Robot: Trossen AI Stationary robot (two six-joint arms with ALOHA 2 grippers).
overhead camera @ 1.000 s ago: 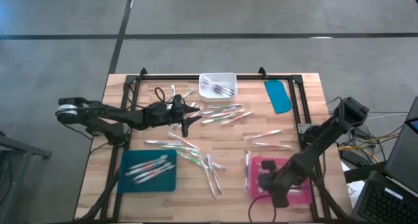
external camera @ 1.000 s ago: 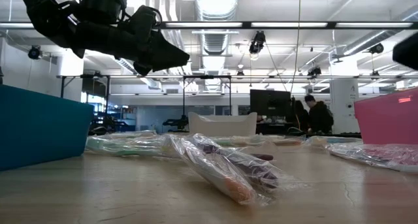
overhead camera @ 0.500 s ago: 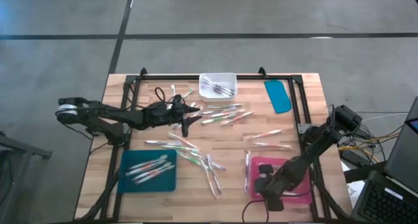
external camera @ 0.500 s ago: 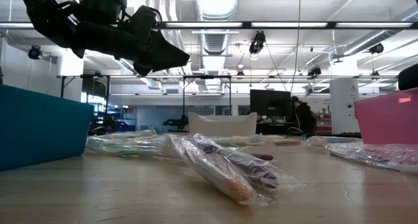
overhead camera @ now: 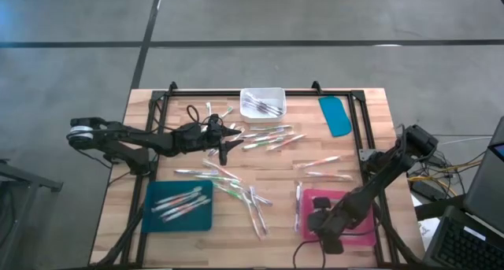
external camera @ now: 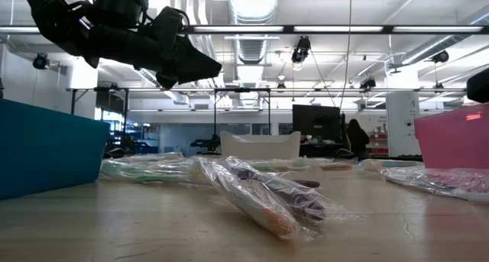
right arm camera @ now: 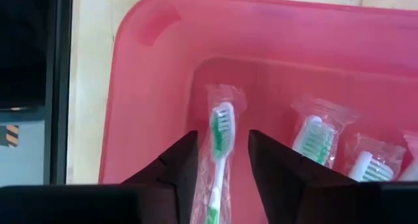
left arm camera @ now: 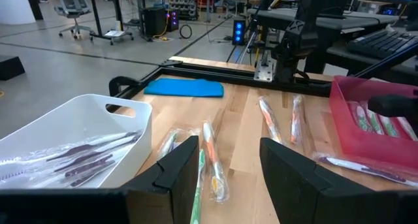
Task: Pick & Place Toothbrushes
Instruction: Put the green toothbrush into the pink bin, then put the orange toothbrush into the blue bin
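Note:
Wrapped toothbrushes (overhead camera: 264, 136) lie scattered over the middle of the wooden table. A few lie in the teal tray (overhead camera: 179, 205), and some in the white bin (overhead camera: 262, 102). My left gripper (overhead camera: 224, 152) hangs open above the scattered ones, well clear of the table in the low view (external camera: 206, 67). My right gripper (overhead camera: 319, 223) is low over the pink tray (overhead camera: 319, 199) and open. Its fingers stand on either side of a green wrapped toothbrush (right arm camera: 222, 113) that lies flat on the tray floor. Other wrapped ones (right arm camera: 313, 139) lie beside it.
A teal lid (overhead camera: 335, 115) lies at the far right of the table. A black frame (overhead camera: 358, 105) runs along the table's edges. In the low view a pile of wrapped toothbrushes (external camera: 267, 193) sits in the middle, between the teal tray wall (external camera: 46, 143) and the pink tray wall (external camera: 454, 136).
My right arm has sunk lower over the pink tray, and its gripper has shifted a little toward the table's left. It is still moving. My left arm has kept still. A person far off in the room has walked.

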